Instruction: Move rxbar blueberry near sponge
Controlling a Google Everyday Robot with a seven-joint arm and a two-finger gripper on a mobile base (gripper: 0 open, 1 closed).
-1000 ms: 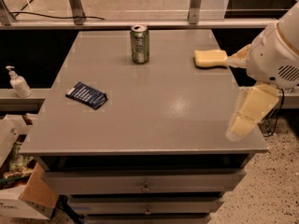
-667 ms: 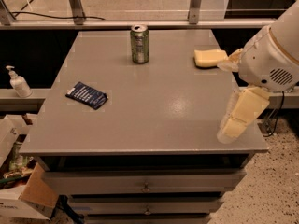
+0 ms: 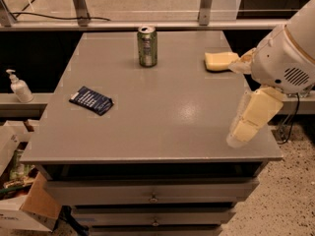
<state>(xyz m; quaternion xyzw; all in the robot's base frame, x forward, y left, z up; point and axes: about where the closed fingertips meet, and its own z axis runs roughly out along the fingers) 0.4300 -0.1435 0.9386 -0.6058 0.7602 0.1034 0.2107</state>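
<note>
The rxbar blueberry (image 3: 91, 100), a flat dark navy wrapper with white print, lies on the left side of the grey table (image 3: 162, 117). The pale yellow sponge (image 3: 220, 60) lies at the table's far right, partly hidden by my white arm. My gripper (image 3: 239, 134) hangs over the table's front right corner, pointing down and left. It is far to the right of the bar, in front of the sponge, and holds nothing that I can see.
A green drink can (image 3: 147, 45) stands upright at the back middle of the table. A white pump bottle (image 3: 18, 86) stands on a ledge to the left. A cardboard box (image 3: 29, 205) sits on the floor at the lower left. Drawers run below the tabletop.
My gripper has moved a little left over the table's front right corner. The bar, sponge and can have not moved.
</note>
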